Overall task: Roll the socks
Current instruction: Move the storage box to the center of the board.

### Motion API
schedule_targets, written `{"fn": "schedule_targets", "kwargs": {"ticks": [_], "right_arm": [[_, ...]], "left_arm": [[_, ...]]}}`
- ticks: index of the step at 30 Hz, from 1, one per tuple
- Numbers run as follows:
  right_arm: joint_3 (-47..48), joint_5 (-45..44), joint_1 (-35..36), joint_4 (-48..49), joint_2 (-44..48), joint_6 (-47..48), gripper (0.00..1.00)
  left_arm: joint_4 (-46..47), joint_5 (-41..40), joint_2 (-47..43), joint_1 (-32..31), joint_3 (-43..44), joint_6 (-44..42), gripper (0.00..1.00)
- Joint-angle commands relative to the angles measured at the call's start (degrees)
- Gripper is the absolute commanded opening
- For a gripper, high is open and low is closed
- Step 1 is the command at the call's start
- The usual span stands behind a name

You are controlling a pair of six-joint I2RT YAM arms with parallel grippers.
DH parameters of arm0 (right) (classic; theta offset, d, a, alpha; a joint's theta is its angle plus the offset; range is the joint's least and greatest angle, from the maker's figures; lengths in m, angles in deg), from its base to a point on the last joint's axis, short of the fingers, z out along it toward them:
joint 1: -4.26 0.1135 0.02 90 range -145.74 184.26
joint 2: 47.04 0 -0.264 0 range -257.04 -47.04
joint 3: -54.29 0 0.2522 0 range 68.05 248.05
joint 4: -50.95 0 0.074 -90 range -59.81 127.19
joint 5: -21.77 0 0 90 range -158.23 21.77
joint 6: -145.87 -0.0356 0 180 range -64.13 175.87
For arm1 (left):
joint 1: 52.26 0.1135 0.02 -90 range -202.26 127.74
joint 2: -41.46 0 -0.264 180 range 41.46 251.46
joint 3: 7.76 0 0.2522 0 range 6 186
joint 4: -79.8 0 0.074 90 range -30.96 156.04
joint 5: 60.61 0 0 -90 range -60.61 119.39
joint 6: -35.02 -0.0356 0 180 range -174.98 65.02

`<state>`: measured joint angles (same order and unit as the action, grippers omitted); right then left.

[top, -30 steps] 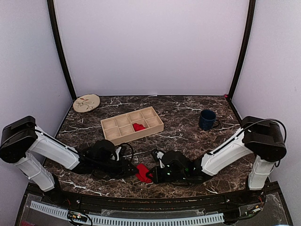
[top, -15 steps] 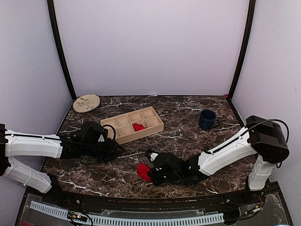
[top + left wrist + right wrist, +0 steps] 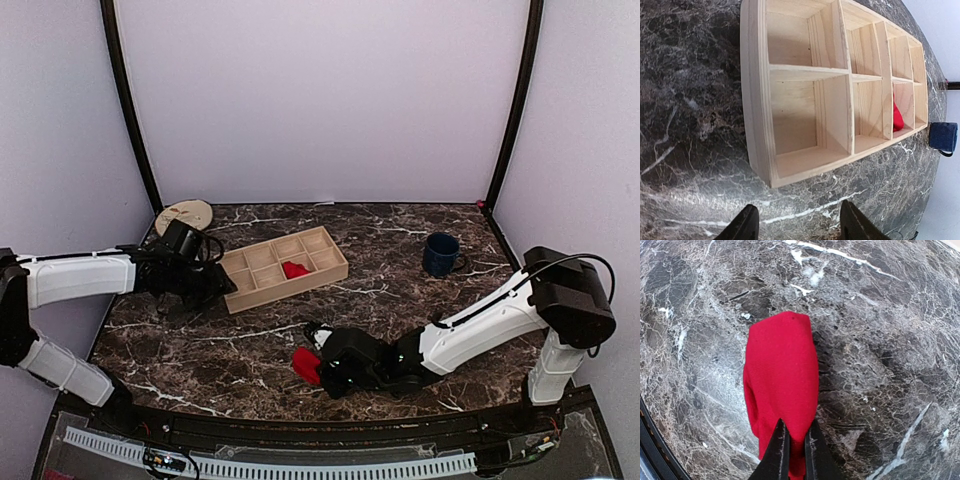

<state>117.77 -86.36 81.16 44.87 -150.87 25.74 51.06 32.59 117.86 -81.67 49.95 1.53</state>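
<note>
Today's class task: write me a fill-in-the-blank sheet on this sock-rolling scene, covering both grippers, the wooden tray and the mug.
1. The right gripper is shut on a ___ sock.
2. Inside the wooden tray lies exactly ___ other sock.
3. The left gripper hangs near the tray with its jaws ___ and nothing between them.
4. The mug on the robot's right side is dark ___.

Missing words: red; one; open; blue.

boxed sock (image 3: 897, 117) mostly hidden behind tray divider (image 3: 888, 100)
</note>
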Motion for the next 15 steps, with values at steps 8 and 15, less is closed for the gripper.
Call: {"fn": "schedule_targets", "kwargs": {"ticks": [8, 15], "right_arm": [[-0.3, -0.7, 0.3, -4.4, 0.6, 2.6, 0.00], [0.4, -0.1, 0.2, -5.7, 0.8, 3.4, 0.00]], "left_arm": [[-5.8, 1.8, 10.9, 5.6, 8.4, -8.0, 0.59], [-6.7, 2.3, 18.4, 6.9, 13.8, -12.5, 0.56]]}}
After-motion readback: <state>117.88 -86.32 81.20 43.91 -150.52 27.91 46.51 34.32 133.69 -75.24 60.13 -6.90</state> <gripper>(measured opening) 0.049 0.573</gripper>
